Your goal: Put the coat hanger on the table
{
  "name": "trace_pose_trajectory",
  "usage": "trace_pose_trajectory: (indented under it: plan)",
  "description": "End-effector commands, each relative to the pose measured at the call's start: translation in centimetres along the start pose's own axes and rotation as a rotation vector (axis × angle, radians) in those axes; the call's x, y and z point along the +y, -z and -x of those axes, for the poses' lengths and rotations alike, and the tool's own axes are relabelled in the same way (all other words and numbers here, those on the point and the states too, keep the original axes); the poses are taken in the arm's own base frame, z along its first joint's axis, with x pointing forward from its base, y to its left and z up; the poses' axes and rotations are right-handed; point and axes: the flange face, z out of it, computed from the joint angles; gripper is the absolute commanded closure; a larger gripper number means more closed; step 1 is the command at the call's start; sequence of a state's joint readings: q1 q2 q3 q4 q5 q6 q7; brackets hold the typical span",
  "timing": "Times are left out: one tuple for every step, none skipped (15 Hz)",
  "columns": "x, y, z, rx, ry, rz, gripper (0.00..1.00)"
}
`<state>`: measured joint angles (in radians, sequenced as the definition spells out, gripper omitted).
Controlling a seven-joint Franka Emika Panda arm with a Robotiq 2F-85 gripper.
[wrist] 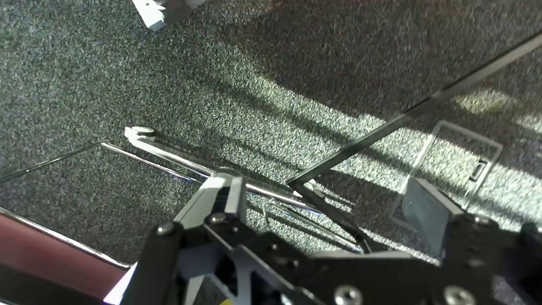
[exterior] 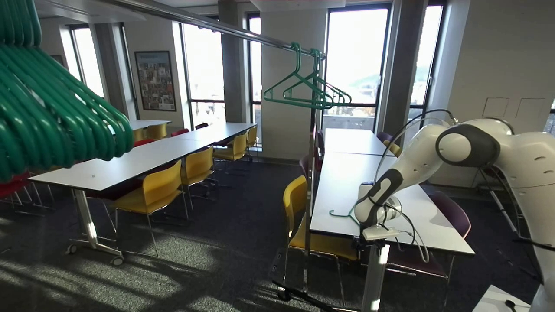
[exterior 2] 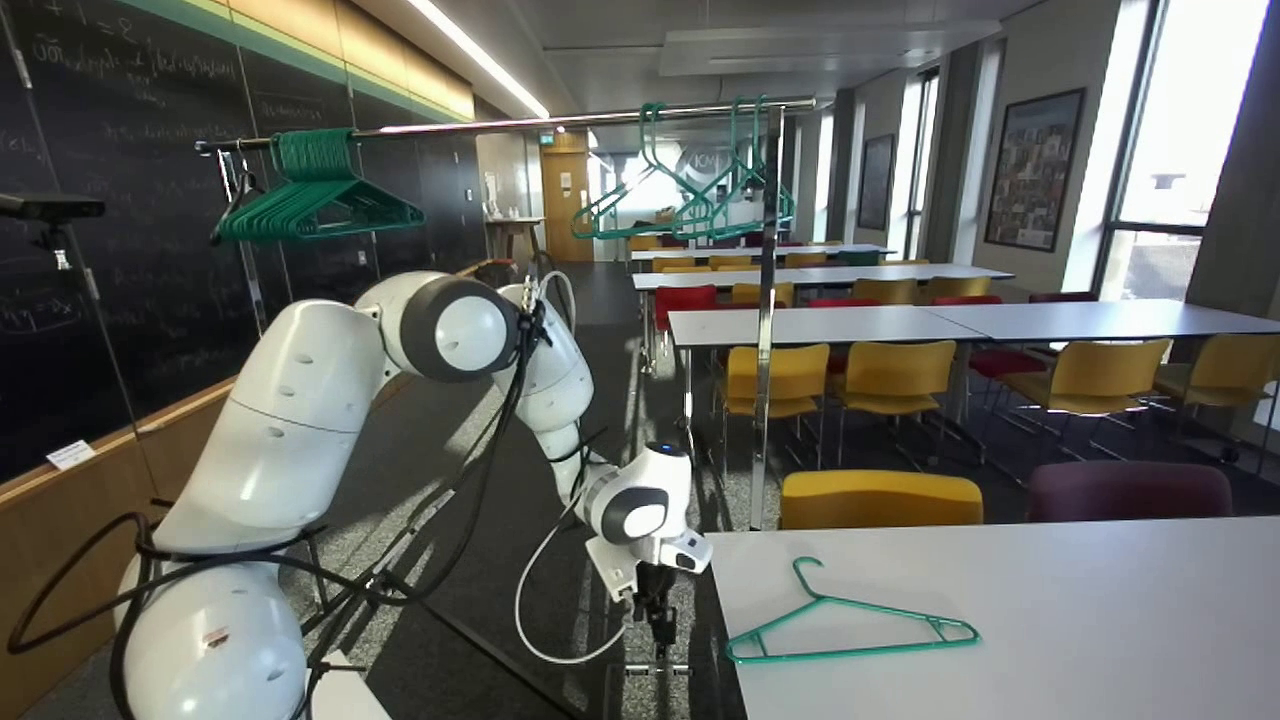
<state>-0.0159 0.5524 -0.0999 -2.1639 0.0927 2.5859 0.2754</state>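
Wrist view: the tool [wrist: 328, 190] had its fingers [wrist: 425, 214] wide apart, carpet [wrist: 271, 101] and a chrome foot [wrist: 178, 159] showing through the gap. A reddish chair seat [wrist: 51, 252] poked in at lower left.

In an exterior view, a metal rail [exterior: 243, 33] carried green hangers: a thick bunch [exterior: 65, 125] packed tight, big in the upper left, plus a few loose hangers [exterior: 299, 103] near the rail's far end. The coat hanger [exterior: 342, 215] lay on the white surface [exterior: 347, 173], close to its near end, partly blocked by the robot arm [exterior: 468, 145]; hook and a bit of shoulder showed. A yellow chair [exterior: 296, 201] stood alongside.

In an exterior view, I got the coat hanger whole: thin, teal-green, triangular, lying flat, one corner right by the surface's short edge. Hook curled toward the far side, where the yellow chair and a purple chair [exterior 2: 1130, 492] stood; long straight bar ran nearest me; a short brace sat just inside each lower corner. Tool hung pointing down beyond that short edge, beside the coat hanger and apart from it, fingers too small to read from there. Metal rail again: tight bunch toward the left end, loose hangers by the upright [exterior 2: 765, 400] at the right. Blackboard [exterior 2: 150, 120] with chalk writing along the left wall.
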Motion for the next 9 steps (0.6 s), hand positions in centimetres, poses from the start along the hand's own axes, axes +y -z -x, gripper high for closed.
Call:
trace_pose_trajectory:
  plan:
    - [0.3,4.4,6.5,0.034,0.197,0.027,0.0]
    - [0.3,5.3,7.8,0.043,0.248,0.04,0.0]
    - [0.3,6.3,8.9,0.051,0.299,0.055,0.0]
    - [0.3,7.4,9.9,0.066,0.348,0.067,0.0]
    - [0.3,8.5,10.9,0.09,0.394,0.077,0.0]
    - [-0.7,5.7,7.7,0.047,0.306,0.072,0.0]
    - [-0.7,6.5,8.3,0.056,0.312,0.07,0.0]
    - [-0.7,6.7,8.2,0.06,0.312,0.069,0.0]
    - [-0.7,6.4,8.2,0.055,0.311,0.071,0.0]
